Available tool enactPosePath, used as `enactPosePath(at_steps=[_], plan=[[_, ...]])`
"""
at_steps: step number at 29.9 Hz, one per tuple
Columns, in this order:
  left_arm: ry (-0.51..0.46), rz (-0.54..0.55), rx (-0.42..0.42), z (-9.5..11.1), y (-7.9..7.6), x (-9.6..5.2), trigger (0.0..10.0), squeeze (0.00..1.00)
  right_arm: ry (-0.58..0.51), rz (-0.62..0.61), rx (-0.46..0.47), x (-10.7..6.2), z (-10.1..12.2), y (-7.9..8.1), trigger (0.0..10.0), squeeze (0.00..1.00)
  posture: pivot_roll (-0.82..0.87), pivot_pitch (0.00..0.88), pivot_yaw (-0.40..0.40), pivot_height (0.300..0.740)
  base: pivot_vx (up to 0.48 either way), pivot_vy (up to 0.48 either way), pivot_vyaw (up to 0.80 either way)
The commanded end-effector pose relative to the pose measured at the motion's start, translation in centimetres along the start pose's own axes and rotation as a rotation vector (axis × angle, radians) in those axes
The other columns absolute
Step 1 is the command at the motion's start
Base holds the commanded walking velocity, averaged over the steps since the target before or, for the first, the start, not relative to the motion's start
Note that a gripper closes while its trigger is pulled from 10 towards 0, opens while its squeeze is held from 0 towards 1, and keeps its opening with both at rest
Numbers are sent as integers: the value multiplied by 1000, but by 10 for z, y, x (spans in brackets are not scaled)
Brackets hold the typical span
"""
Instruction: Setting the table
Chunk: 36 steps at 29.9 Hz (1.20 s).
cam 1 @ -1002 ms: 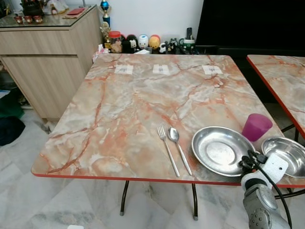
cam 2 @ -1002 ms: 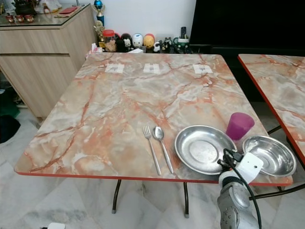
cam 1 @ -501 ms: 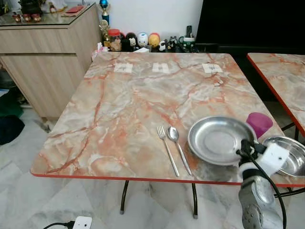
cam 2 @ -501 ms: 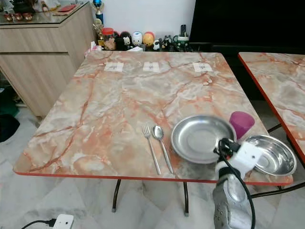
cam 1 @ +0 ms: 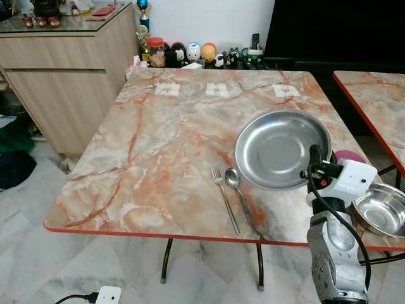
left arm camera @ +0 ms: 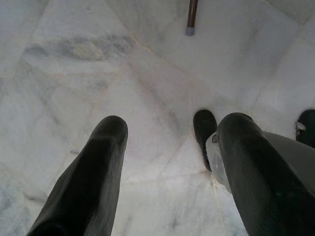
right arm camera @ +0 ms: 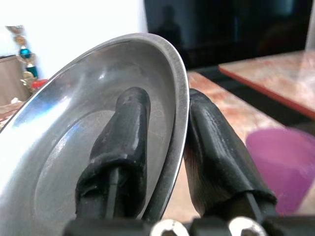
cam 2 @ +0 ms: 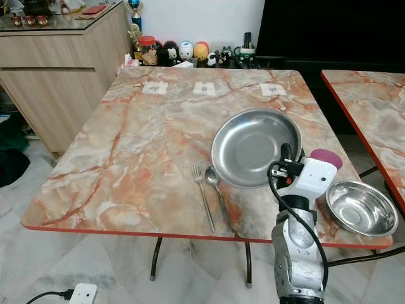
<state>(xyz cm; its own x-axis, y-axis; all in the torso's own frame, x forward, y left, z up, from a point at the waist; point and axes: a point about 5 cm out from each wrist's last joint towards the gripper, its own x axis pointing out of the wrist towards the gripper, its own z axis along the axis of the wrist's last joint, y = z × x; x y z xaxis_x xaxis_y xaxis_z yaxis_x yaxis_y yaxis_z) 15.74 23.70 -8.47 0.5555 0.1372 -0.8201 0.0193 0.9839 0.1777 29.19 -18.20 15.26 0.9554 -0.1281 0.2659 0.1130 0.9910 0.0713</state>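
At right of centre, right hand [right arm camera: 165,162] clamps the steel plate's [cam 1: 278,149] rim; plate now lifted and tilted above table [cam 1: 158,164], off its earlier spot beside fork [cam 1: 224,199] and spoon [cam 1: 240,196]. Placement pending. Left hand [left arm camera: 167,167] hangs apart.

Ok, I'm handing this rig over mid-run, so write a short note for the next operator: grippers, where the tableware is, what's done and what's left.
Right gripper: shut on the rim of the steel plate, holding it tilted above the marble table.
Left gripper: open, hanging idle over the floor.
Fork and spoon lie side by side near the table's front edge.
Steel bowl sits at the front right corner; the purple cup stands behind the right arm.
Done: cutlery laid, plate picked up.
Left: set the plate down, probably beside the cutlery, then place bowl and cup.
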Motion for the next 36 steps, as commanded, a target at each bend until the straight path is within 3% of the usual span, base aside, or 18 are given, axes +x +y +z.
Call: enactPosePath(at_steps=[1,5,7,13,20,36], plan=[[15,15,-14,-6,4,-2,10000,0,-123,71,-96,5,23,7,10000,0,-106,9,1,740,0,0,0],[29,24,-13,-14,8,-4,10000,0,-144,107,-145,7,25,6,10000,0,-108,9,4,740,0,0,0],[40,45,-27,-20,13,-6,10000,0,-157,185,-224,5,26,4,10000,0,-102,8,-3,740,0,0,0],[38,64,-31,-19,12,-6,10000,0,-201,223,-318,0,35,2,10000,0,-104,11,-3,740,0,0,0],[36,63,-11,-18,11,-5,10000,0,-187,214,-290,-9,29,12,10000,0,-108,12,4,740,0,-113,0],[26,70,0,-17,11,-5,10000,0,-253,169,-314,-9,41,17,10000,0,-110,9,-1,740,0,-391,-211]])
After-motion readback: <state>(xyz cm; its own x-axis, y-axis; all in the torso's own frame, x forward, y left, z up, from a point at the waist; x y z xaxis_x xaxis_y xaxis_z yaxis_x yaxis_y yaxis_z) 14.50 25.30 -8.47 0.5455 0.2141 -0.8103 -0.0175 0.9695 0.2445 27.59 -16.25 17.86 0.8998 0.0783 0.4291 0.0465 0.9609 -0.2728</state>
